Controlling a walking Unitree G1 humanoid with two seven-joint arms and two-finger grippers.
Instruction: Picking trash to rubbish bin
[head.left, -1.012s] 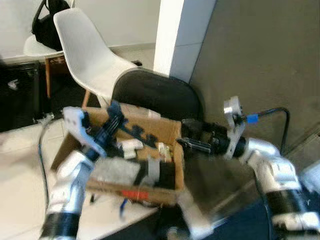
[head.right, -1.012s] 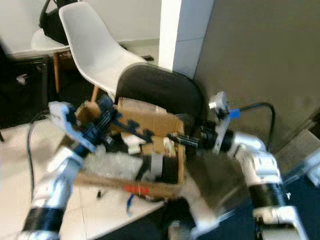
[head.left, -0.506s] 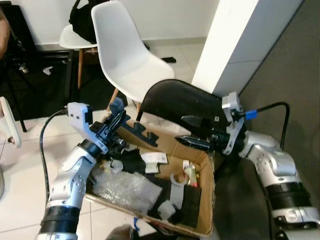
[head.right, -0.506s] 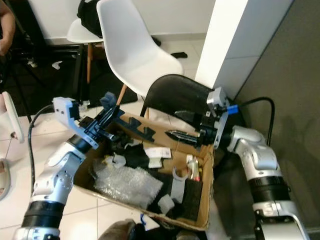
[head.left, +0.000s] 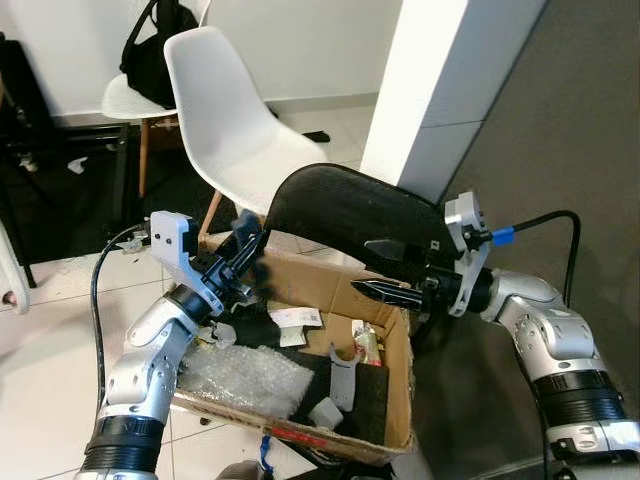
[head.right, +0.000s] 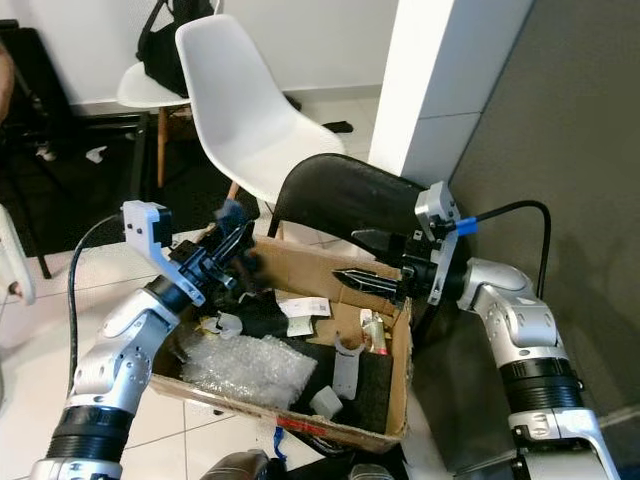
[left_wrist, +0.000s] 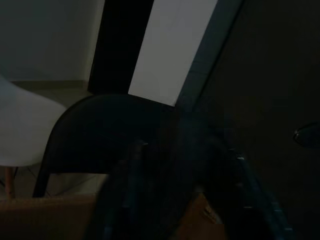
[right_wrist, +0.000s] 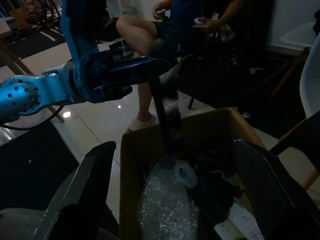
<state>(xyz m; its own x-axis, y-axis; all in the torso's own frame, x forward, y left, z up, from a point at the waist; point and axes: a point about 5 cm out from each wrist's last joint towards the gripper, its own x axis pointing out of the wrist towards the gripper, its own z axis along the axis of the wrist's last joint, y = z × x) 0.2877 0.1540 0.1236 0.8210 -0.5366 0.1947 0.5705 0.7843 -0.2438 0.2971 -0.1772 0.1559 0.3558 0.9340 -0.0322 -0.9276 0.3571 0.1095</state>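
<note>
An open cardboard box (head.left: 330, 445) stands on the tiled floor and serves as the bin. It holds bubble wrap (head.left: 240, 375), a white paper slip (head.left: 295, 318), black foam pieces and small scraps. My left gripper (head.left: 245, 255) hovers over the box's far left corner, fingers closed on a jagged black strip. My right gripper (head.left: 362, 266) hangs open over the far right rim, pointing left across the box. In the right wrist view its two fingers (right_wrist: 85, 190) stand wide apart around the box (right_wrist: 200, 125), with my left arm (right_wrist: 100, 75) beyond.
A black chair back (head.left: 350, 205) rises right behind the box, and a white chair (head.left: 220, 120) stands further back. A white pillar (head.left: 430, 80) and a grey wall close the right side. A seated person (right_wrist: 165, 25) is beyond the box.
The camera has shifted, so the box sits lower and more central. Both grippers stay over the box's far rim. The jagged black strip in my left gripper no longer stretches along the far rim.
</note>
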